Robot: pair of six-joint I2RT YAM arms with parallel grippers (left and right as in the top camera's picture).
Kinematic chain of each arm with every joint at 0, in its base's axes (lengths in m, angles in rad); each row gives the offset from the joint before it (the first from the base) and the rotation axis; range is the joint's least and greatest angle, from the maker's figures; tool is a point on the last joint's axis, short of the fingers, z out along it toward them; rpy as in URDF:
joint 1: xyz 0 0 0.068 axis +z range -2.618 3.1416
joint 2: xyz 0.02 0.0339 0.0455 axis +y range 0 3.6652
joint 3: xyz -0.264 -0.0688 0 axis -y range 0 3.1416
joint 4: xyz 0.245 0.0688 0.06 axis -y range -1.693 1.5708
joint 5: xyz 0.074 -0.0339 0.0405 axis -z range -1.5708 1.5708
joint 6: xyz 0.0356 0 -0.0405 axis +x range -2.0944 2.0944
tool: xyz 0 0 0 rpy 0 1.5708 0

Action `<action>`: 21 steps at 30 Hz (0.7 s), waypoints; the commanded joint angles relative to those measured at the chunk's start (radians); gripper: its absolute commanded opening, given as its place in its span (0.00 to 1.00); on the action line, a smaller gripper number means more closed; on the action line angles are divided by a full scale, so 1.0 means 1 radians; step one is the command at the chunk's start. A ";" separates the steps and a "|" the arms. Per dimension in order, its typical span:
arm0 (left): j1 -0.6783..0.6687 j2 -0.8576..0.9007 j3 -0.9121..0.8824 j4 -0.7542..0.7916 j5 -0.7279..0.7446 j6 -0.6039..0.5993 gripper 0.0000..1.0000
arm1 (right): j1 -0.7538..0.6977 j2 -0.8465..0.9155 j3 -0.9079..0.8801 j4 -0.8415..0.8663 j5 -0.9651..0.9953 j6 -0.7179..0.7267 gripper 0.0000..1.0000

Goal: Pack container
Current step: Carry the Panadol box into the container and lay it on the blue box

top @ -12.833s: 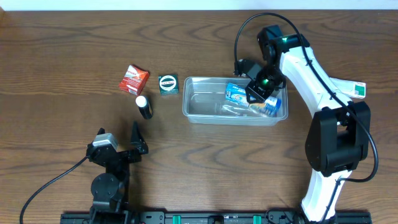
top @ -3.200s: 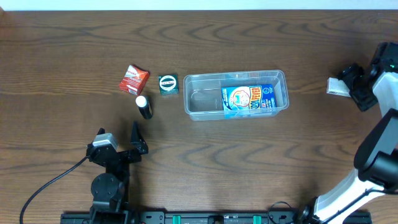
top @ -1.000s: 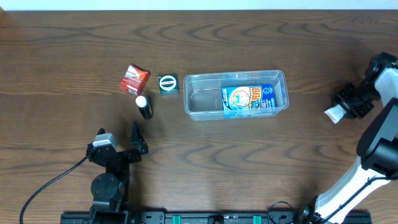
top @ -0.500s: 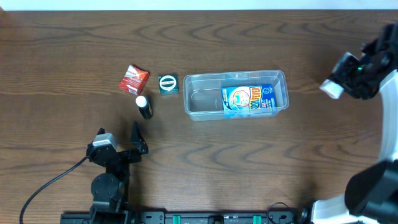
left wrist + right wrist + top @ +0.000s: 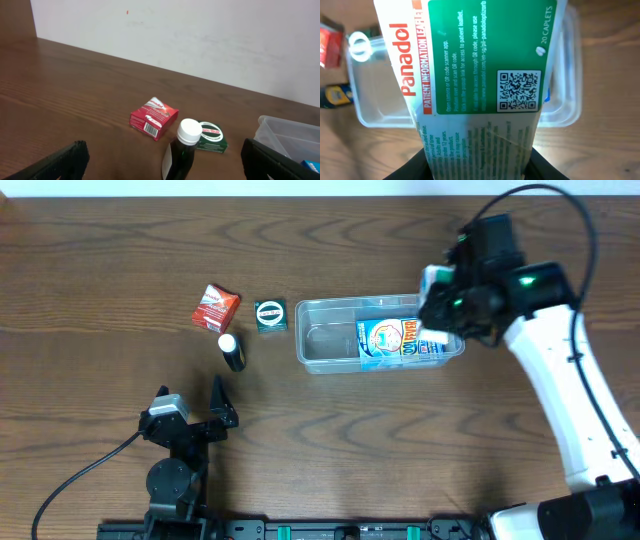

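Observation:
The clear plastic container (image 5: 320, 340) lies at the table's middle with a blue packet (image 5: 395, 340) in its right half. My right gripper (image 5: 440, 300) is shut on a white and green Panadol box (image 5: 475, 75) and holds it above the container's right end; the container's rim (image 5: 365, 115) shows behind the box in the right wrist view. My left gripper (image 5: 160, 167) is open and empty near the front left, its fingertips (image 5: 60, 160) wide apart. A red box (image 5: 215, 307), a green tin (image 5: 270, 314) and a dark bottle with a white cap (image 5: 231, 351) sit left of the container.
In the left wrist view the bottle (image 5: 182, 150) stands just ahead of the open jaws, with the red box (image 5: 154, 116) and green tin (image 5: 211, 137) behind it and the container's corner (image 5: 280, 132) at the right. A pale wall (image 5: 200, 35) bounds the table's far edge.
My right arm has swung left from the table's far right edge, carrying the Panadol box, and now hovers over the container's right end. The left arm has not moved.

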State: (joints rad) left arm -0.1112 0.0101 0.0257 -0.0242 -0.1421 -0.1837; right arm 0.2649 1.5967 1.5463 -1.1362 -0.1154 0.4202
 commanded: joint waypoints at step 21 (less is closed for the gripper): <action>0.006 -0.005 -0.022 -0.035 -0.023 -0.002 0.98 | 0.130 0.012 -0.393 0.370 0.211 0.997 0.35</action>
State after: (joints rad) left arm -0.1112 0.0101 0.0257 -0.0242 -0.1421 -0.1837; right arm 0.3859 1.6043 1.1786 -0.7689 0.0528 1.1629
